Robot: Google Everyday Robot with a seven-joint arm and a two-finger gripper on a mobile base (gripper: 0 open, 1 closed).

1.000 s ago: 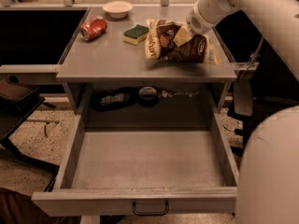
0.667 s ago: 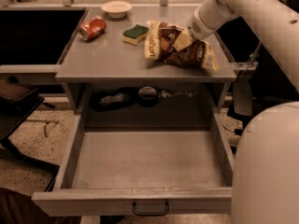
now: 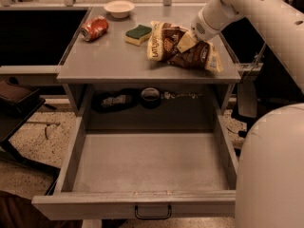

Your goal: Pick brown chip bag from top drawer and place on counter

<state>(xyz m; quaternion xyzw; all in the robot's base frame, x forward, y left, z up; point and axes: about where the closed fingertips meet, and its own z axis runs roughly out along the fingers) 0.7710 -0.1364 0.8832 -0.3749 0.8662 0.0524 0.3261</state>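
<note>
The brown chip bag [image 3: 166,44] lies crumpled on the right half of the counter [image 3: 114,63], its "LATE JULY" lettering facing left. My gripper [image 3: 189,38] comes down from the upper right on the white arm [image 3: 223,8] and sits right at the top of the bag, touching it. The top drawer [image 3: 152,165] is pulled fully out below the counter, with a bare grey bottom and a small black handle [image 3: 152,213] at the front.
A red soda can [image 3: 94,27], a green-and-yellow sponge [image 3: 138,33] and a small white bowl [image 3: 119,7] sit on the counter's left and back. Dark objects [image 3: 116,100] lie in the shelf recess behind the drawer. My white base [image 3: 270,170] fills the lower right.
My arm has shifted slightly down. The bag has settled lower and flatter onto the counter under the gripper.
</note>
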